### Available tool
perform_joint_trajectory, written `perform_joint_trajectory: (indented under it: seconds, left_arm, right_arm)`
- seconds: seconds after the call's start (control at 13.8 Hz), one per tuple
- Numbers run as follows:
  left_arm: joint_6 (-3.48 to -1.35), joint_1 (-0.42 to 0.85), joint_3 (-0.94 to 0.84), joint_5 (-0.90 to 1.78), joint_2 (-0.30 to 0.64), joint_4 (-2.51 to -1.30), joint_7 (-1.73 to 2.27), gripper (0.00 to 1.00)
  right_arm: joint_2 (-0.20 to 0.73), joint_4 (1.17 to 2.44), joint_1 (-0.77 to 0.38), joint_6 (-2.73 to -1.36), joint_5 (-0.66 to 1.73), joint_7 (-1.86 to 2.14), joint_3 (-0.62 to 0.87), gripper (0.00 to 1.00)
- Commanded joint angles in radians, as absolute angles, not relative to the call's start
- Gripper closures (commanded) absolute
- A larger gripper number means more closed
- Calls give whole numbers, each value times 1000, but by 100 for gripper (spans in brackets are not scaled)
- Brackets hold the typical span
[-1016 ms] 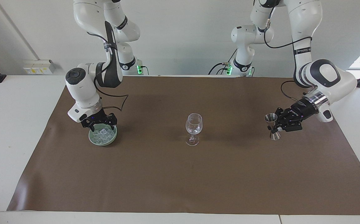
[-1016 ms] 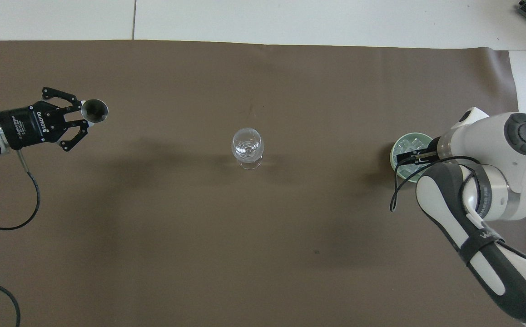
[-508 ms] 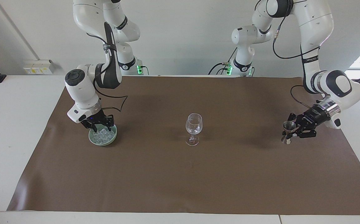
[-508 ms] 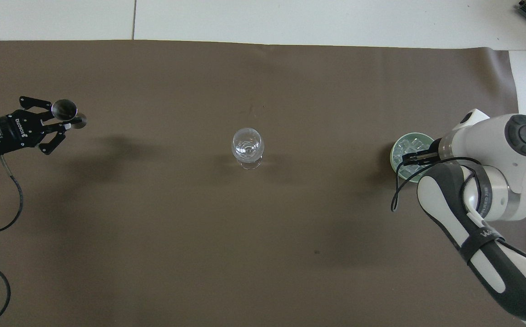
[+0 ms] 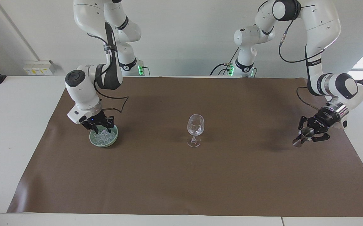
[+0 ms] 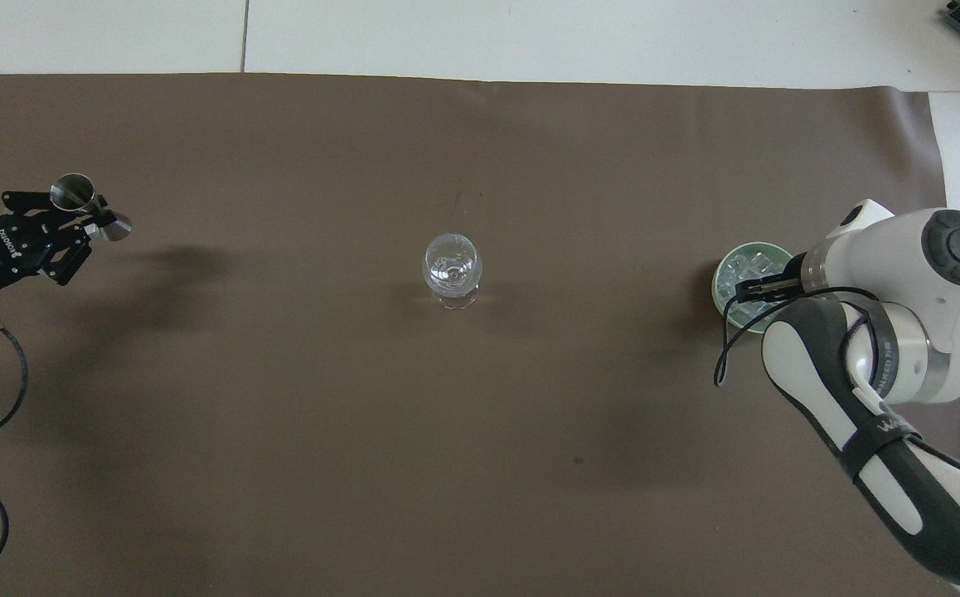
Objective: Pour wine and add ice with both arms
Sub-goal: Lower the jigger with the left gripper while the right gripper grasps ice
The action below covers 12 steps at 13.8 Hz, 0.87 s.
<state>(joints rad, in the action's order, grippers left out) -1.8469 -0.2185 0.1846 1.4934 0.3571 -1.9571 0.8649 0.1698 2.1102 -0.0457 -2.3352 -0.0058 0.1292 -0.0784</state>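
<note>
Since the earlier frames, the left gripper point(image 5: 307, 135) has carried the small double-cone steel jigger point(image 5: 301, 138) toward the left arm's end of the table; its jaws are clamped on the jigger's waist, above the brown mat point(image 5: 181, 175). The right gripper point(image 5: 101, 126) has dipped into the pale green bowl point(image 5: 103, 142), jaws narrowed among the clear ice cubes point(image 5: 103, 137); whether one is held cannot be told. The clear stemmed wine glass point(image 5: 195, 129) stands mid-mat.
</note>
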Motion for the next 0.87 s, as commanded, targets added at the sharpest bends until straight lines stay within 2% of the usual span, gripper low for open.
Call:
perform_joint_trajectory:
  seconds: [0.0, 0.07, 0.36, 0.65, 0.8]
  left_arm:
    - [-1803, -250, 176, 1519, 397, -1971, 874, 100]
    - [-1764, -265, 176, 1519, 414, -1974, 861, 100]
    - [-1703, -255, 173, 1522, 405, -2071, 735, 100]
    - [-1662, -244, 170, 1540, 419, -2092, 717, 100]
    - [-1637, -227, 170, 1558, 423, -2111, 697, 100]
  right_arm:
    - [173, 2120, -29, -2358, 17, 155, -74, 39]
    - [173, 2120, -29, -2358, 17, 153, -74, 39]
    - [173, 2120, -28, -2356, 17, 140, -74, 55]
    - [173, 2118, -31, -2350, 17, 129, -72, 63]
    - [173, 2117, -31, -2347, 17, 129, -74, 71]
